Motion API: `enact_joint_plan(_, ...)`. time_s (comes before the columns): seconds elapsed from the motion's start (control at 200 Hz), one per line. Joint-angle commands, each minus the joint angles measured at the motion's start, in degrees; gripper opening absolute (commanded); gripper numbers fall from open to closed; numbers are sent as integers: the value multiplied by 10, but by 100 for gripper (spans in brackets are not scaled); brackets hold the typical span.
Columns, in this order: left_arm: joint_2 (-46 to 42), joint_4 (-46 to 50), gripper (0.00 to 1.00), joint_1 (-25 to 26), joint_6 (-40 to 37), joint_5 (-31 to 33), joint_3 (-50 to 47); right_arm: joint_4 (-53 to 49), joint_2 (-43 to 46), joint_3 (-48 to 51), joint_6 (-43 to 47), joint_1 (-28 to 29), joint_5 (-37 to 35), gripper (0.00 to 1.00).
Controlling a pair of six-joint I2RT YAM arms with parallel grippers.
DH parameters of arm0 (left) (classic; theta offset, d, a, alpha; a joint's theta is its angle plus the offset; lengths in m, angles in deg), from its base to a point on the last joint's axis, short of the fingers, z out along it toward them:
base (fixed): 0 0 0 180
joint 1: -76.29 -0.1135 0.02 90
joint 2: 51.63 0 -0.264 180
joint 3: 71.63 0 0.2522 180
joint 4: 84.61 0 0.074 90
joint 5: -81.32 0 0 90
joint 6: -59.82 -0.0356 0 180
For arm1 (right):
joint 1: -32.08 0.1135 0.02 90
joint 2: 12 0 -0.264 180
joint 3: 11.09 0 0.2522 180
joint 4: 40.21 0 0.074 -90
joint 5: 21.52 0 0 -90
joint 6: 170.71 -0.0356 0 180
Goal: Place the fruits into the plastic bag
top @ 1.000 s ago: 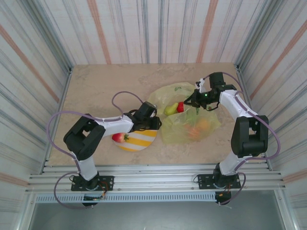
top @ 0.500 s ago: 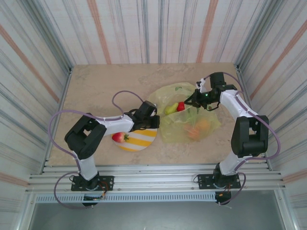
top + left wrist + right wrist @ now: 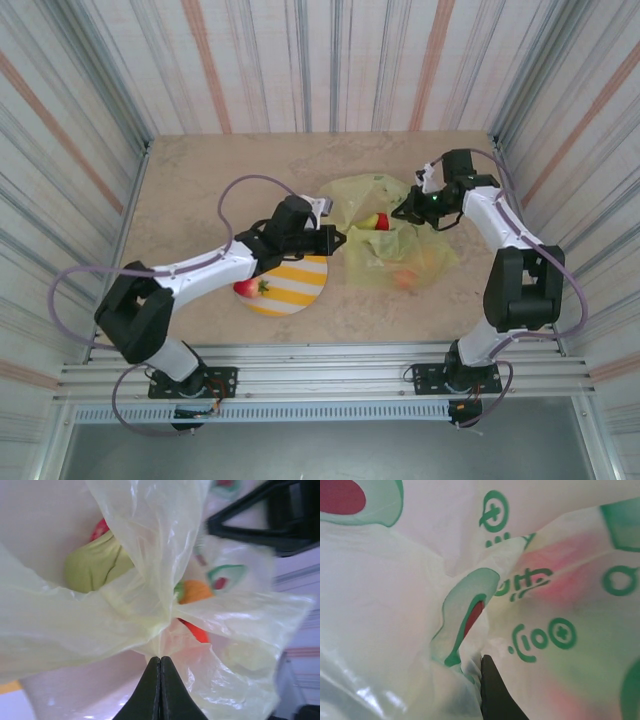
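Left gripper (image 3: 160,659) — black tapered fingers pressed flat together — pinches the crinkly translucent plastic bag (image 3: 372,262), right of centre; right gripper (image 3: 407,209) clamps its upper edge. Round fruits (image 3: 414,268) show through.

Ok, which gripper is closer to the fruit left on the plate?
Left. The left gripper pinches the plastic bag just past the plate, across it from the fruit; the right gripper holds the bag's far edge, farther off.

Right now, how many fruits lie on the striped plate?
1: a red-and-green fruit at the left edge of the striped plate. The left arm crosses the plate's far edge, so another could be hidden beneath it.
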Motion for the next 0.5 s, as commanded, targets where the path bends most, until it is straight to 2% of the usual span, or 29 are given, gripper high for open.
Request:
enact_joint_plan(0.0,-36,-30,0,5,34,-56,9,-59,40,-35,28,-3,-73,0)
enact_joint_plan(0.175,-64,-36,0,24,47,-73,30,-84,60,-59,38,-2,-118,0)
enact_joint_plan(0.356,-79,-49,0,11,67,-56,-1,-79,45,-67,34,6,-128,0)
enact_joint_plan(0.496,-79,-24,0,-6,61,-28,-30,-89,27,-86,38,26,-200,0)
